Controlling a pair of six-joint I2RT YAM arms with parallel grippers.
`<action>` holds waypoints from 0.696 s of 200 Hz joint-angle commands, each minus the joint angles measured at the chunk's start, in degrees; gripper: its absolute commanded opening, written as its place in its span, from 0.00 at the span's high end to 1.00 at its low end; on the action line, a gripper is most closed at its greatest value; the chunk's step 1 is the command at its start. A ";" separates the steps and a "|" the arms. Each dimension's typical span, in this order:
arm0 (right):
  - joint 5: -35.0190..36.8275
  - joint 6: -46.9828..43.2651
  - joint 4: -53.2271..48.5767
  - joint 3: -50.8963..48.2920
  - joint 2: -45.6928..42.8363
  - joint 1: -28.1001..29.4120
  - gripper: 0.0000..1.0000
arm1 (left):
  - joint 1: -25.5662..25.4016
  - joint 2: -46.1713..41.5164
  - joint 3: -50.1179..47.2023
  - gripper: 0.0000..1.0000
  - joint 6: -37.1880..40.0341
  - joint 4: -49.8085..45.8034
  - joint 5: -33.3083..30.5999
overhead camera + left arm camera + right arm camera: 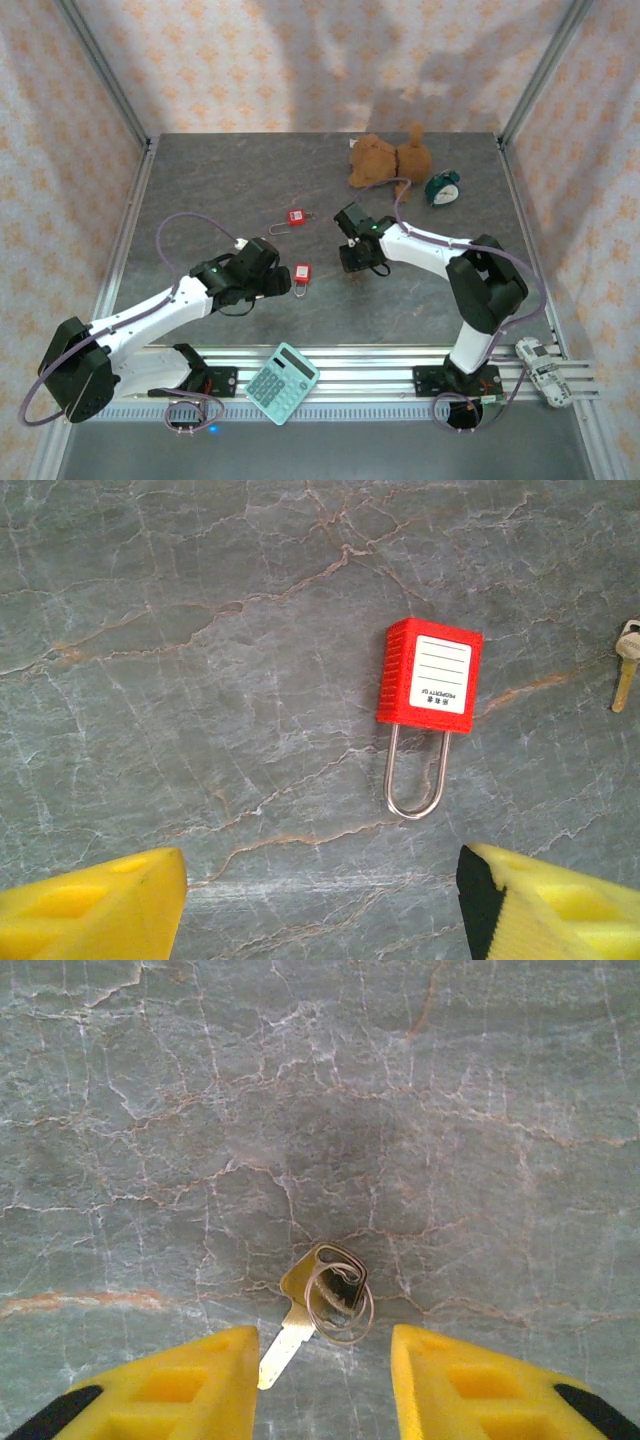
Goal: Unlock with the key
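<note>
Grey tabletop (200,180): two red padlocks (295,216) (302,271), two keys (300,1320); left gripper (322,885), right gripper (325,1365) both parted, empty.

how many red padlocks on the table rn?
2. One red steel-shackled padlock lies just ahead of the left gripper; the second red padlock lies farther back, near the middle of the grey table. The arms might hide more.

In the left wrist view the right edge cuts off the key (627,668), and the print on the padlock (428,675) reads "PROPERTY OF", upside down. From above, the right claw (356,264) hides the key beneath it.
</note>
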 commanded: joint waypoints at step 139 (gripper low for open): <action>5.82 -2.97 -4.98 4.77 5.36 1.71 0.70 | -0.28 0.69 0.47 0.27 -0.35 0.76 -0.26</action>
